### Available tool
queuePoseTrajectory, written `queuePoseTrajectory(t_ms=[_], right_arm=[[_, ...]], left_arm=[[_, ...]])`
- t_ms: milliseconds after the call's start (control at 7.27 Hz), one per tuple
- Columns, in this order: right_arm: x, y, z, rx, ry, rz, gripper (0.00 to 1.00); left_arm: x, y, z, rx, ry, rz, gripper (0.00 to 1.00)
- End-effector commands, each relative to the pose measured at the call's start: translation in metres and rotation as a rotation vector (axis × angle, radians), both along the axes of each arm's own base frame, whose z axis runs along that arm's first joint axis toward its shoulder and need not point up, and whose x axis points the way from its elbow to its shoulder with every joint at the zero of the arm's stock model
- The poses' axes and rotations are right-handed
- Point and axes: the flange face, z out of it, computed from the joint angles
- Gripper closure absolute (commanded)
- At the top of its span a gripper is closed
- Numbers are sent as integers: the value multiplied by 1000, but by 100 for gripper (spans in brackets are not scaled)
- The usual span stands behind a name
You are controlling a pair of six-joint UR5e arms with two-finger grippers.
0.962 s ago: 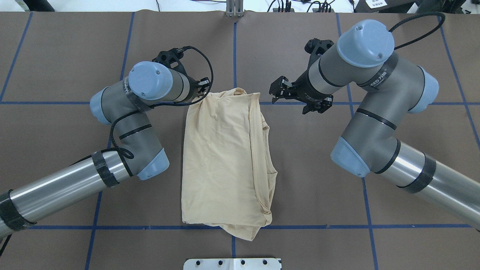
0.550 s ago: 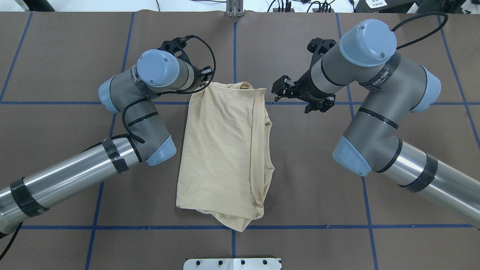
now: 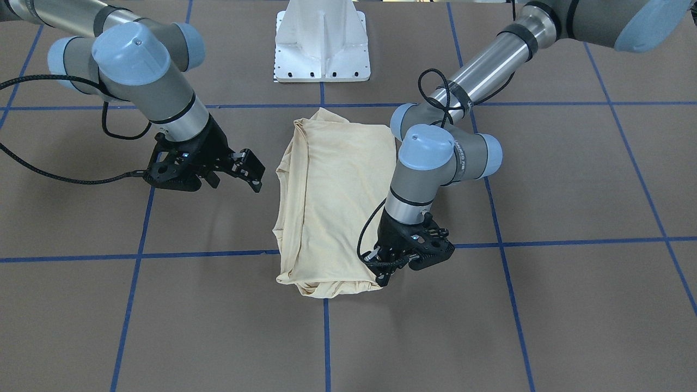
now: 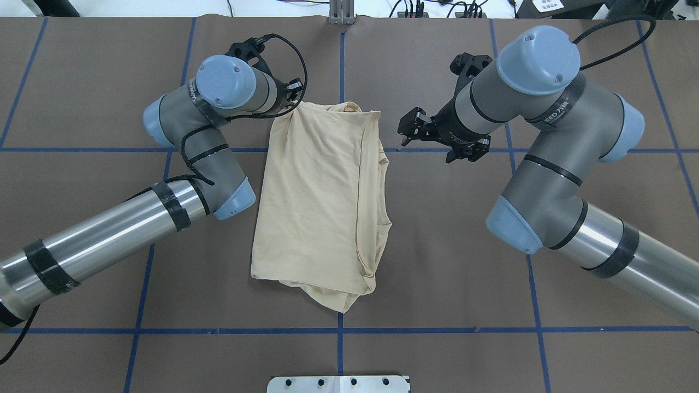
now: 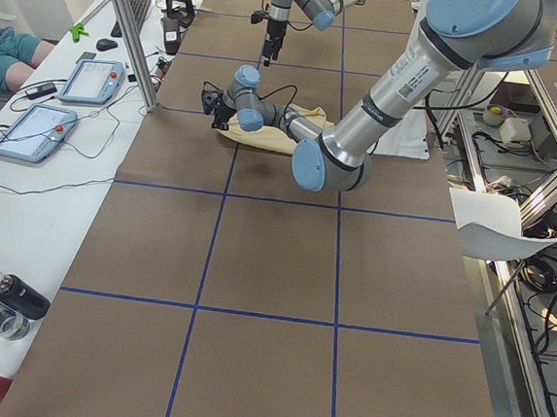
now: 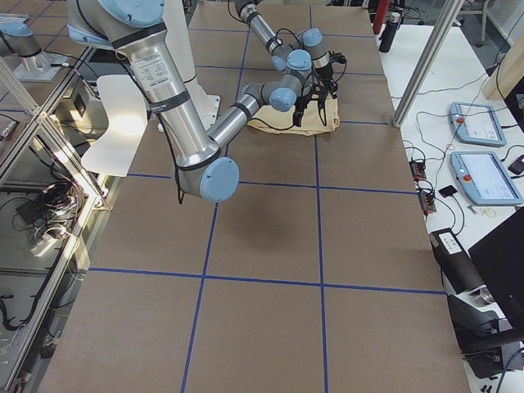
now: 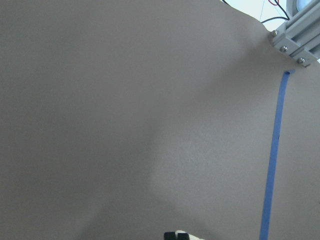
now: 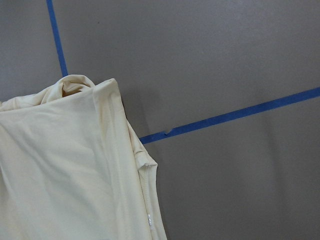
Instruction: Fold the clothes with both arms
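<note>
The cream-yellow T-shirt (image 4: 319, 202) lies folded lengthwise in the middle of the table, print hidden. It also shows in the front view (image 3: 337, 201) and the right wrist view (image 8: 65, 165). My left gripper (image 4: 292, 103) is shut on the shirt's far left corner, low over the table; in the front view (image 3: 383, 272) it pinches that corner. My right gripper (image 4: 404, 131) is open and empty, a little to the right of the shirt's far right corner and apart from it; it also shows in the front view (image 3: 251, 171).
The brown table cover carries blue tape lines (image 4: 341, 71). The white pedestal base (image 3: 322, 43) stands at the robot's edge. A metal post (image 5: 128, 30), tablets (image 5: 90, 80) and bottles (image 5: 2, 301) are on the operators' side table.
The left gripper has moved away from the robot and dragged the shirt with it; the shirt's near edge has slid off the near blue line. The right gripper has barely moved and stays open.
</note>
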Motion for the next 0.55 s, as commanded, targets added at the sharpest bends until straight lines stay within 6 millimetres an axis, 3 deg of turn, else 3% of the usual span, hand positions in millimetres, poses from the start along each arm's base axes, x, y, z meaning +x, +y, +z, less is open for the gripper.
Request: queuePoseTrajectory(t_ms=[0, 137, 275, 412], right_arm=[[-11, 6, -1, 3, 7, -9, 0], [-23, 14, -2, 27, 20, -5, 0], [-42, 25, -5, 64, 44, 9, 0], [-61, 41, -10, 130, 67, -20, 0]], left_arm=[[-22, -20, 8, 63, -46, 8, 0], [-43, -31, 19, 59, -56, -6, 0], [-65, -28, 17, 81, -44, 5, 0], [-97, -3, 24, 117, -14, 68, 0]])
